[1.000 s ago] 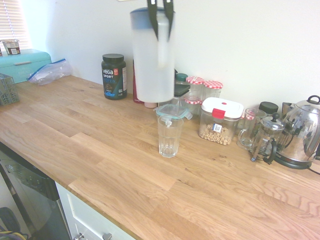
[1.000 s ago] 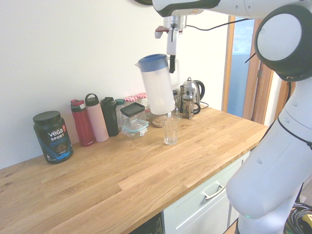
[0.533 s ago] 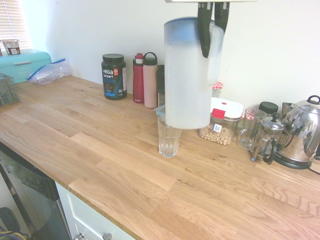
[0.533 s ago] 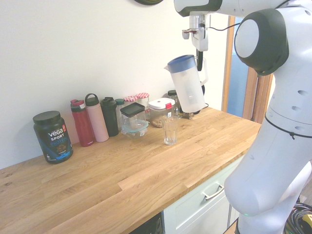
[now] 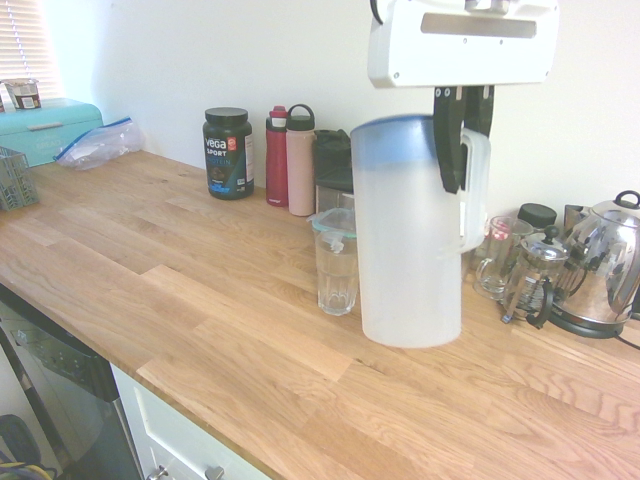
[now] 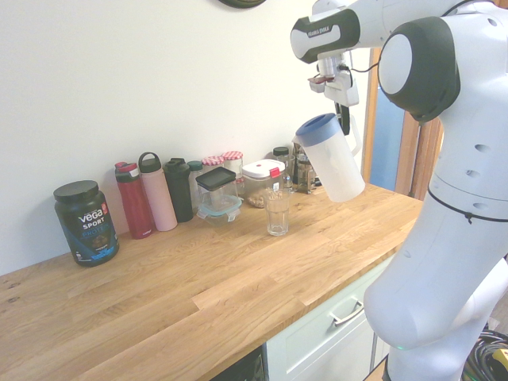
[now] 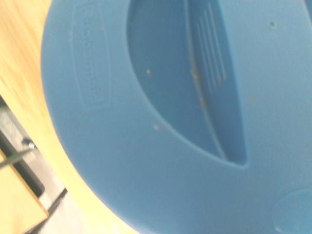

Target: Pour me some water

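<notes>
**user_a:** Pitcher (image 5: 405, 235) had swung way over since a second earlier, right? Back then it hung high above the drinking glass (image 5: 336, 272), tipped away from it; by this shot it had come sideways and lower, off to the kettle side of the glass.

**user_b:** Yep. In the first exterior view it sat just beside the glass, nearly upright, blocking the jars behind it. From that angle the base looked low over the wooden counter (image 5: 200, 300), but the second exterior view showed it (image 6: 330, 158) clearly in the air, leaning a bit, well above the worktop.

**user_a:** And the gripper (image 5: 461, 140)?

**user_b:** Clamped tight on the pitcher's side handle, dark fingers (image 5: 449, 150) pointing down along it. Same in the other view (image 6: 344, 119). The wrist cam was basically all pale blue lid (image 7: 170, 117), blurry, with a strip of counter at the edge.

**user_a:** Could you see the water?

**user_b:** Not really. The pitcher body was frosted white, so I couldn't tell the level inside. The glass looked clear; can't say how much was in it.

**user_a:** Other stuff on the counter?

**user_b:** Vega Sport tub (image 5: 228, 152), red bottle (image 5: 277, 156) and pink bottle (image 5: 300, 160) against the wall, French press (image 5: 533, 280) and steel kettle (image 5: 603, 265) at the far end. All apart from the pitcher.
</notes>
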You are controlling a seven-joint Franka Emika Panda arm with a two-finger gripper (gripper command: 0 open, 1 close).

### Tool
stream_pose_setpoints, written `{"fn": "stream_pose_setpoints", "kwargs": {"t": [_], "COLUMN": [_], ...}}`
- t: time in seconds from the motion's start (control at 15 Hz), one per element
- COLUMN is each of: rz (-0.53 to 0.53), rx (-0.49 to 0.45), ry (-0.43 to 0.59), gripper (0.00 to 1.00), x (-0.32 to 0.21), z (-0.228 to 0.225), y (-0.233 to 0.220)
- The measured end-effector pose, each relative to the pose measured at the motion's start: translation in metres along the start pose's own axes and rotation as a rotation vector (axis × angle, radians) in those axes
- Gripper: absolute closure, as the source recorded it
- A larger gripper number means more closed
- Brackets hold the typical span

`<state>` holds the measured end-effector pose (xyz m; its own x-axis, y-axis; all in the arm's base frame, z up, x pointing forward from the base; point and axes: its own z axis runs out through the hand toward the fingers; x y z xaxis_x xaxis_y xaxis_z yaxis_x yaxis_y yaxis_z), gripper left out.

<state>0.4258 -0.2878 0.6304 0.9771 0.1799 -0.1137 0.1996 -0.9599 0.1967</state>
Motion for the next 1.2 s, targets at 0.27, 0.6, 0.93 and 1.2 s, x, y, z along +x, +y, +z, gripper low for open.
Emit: {"fn": "stream_pose_setpoints", "kwargs": {"t": [0.27,0.6,0.93,1.2], "rz": [-0.038,-0.044,-0.064,-0.083], "rx": [-0.048,-0.128,-0.27,-0.362], "ry": [-0.015,-0.033,-0.055,-0.058], "gripper": [1.0,1.0,1.0,1.0], "x": [0.015,0.041,0.06,0.07], "z": [0.026,0.051,0.069,0.073], "y": [-0.015,-0.04,-0.06,-0.073]}}
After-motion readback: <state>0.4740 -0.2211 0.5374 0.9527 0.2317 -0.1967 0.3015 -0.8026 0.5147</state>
